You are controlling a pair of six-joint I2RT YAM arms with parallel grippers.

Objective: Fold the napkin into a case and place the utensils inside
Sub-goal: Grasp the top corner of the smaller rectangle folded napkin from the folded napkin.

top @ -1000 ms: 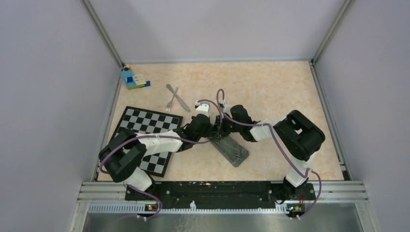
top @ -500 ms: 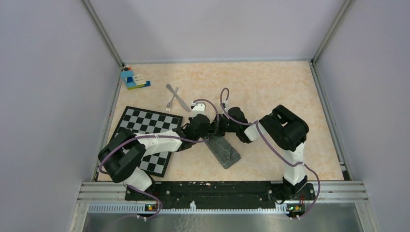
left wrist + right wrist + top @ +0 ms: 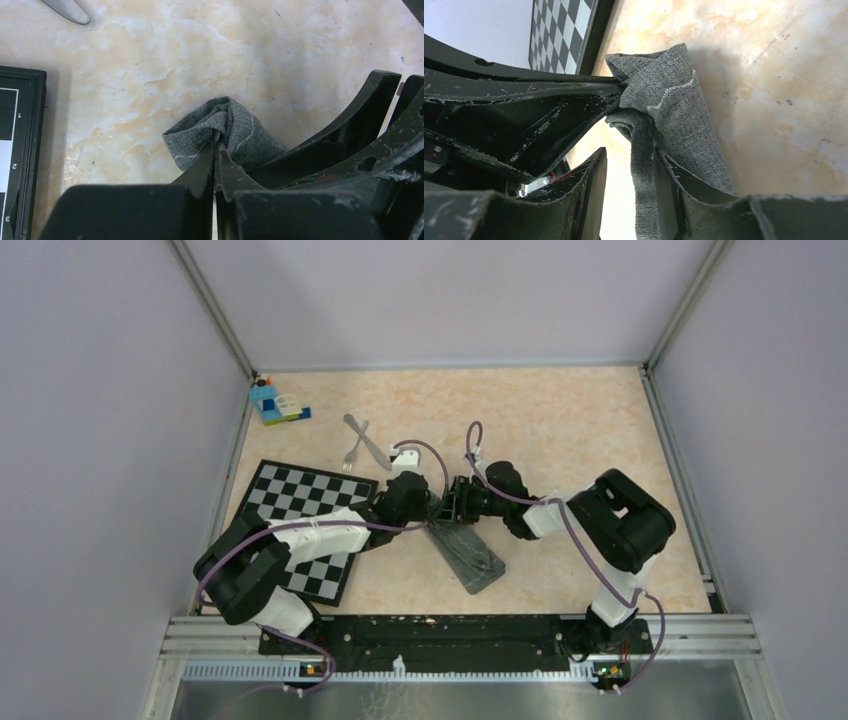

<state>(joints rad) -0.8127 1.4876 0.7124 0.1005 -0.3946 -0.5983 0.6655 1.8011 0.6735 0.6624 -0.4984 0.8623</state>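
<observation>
Seen from above: the napkin (image 3: 470, 555) folded down to a narrow strip and held up off the table (image 3: 560, 430) at its far end, long axis slantwise, far end toward the left and near end toward the right. Meeting at that far end, tip to tip, both grippers. Clamped tight there with the left gripper (image 3: 215, 146), pinching a bunched corner of grey cloth between closed tips. Parted about halfway with the right gripper (image 3: 630, 162), straddling a hanging fold of the same end; brushing the cloth with one finger, leaving a bright gap of table beside the other, so judged loose around the fold and not holding it. Beyond the strip's far end and off to the left, well apart from it, the fork (image 3: 352, 455) and the knife (image 3: 380, 455), crossed and touching, just past the far corner of the checkered mat (image 3: 300, 505). Hence the relation to mind: utensils up and left of both grippers, on the left arm's side and nearer to it, yet with that gripper busy pinning the cloth. Probably a reach across for the free right one, or a swap of roles first. Impossible to tell from these views which end of the strip opens as the pocket.
</observation>
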